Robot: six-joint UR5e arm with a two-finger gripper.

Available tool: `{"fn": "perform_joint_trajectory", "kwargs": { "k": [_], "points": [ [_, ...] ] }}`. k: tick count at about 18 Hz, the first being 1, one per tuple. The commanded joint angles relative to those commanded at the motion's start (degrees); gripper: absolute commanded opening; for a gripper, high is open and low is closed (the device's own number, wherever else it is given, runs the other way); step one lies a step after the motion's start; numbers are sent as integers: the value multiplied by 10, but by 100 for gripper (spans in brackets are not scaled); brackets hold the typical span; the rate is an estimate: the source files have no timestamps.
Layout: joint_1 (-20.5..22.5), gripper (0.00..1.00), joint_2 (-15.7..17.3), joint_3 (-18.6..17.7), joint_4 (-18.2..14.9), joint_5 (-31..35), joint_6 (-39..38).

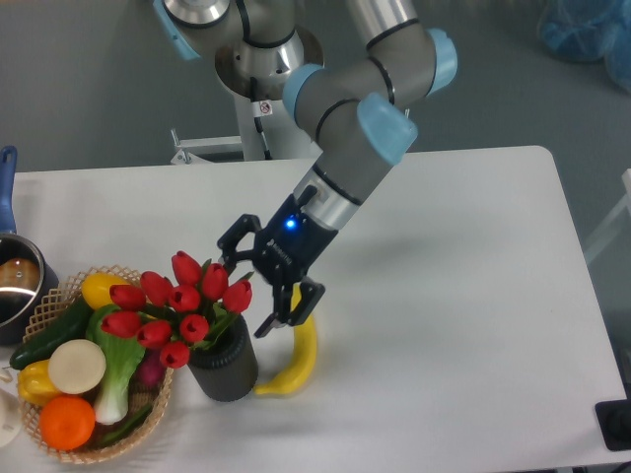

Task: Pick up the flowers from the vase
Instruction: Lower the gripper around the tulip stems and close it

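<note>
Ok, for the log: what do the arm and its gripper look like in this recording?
The arm has grey, metallic-looking tube segments with light blue caps at the joints, mounted on a white pedestal bearing a small warning sticker. A silver wrist ring leads to a black two-finger gripper with angular linkage fingers, and a small blue light glows on its body. No loose cables show along the arm.

- A single fixed view, set high in front of the counter (473, 325) and tilted steeply down, facing the arm's base (264, 94) at the far edge.
- It stands at middling range: nearly the whole counter fits, though the left edge crops a pot (15, 286), and the arm's top runs out of frame.
- Grey floor (89, 89) fills the background beyond the far edge.
- The pincer (248, 291) sits close to picture centre.
</note>
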Motion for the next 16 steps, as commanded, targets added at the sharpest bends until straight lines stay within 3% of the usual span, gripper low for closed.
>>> {"fn": "perform_joint_trajectory", "kwargs": {
  "k": [5,16],
  "points": [
    [-4,100,-19,3,0,-44,1],
    [-9,100,-26,0,0,-48,4]
  ]
}}
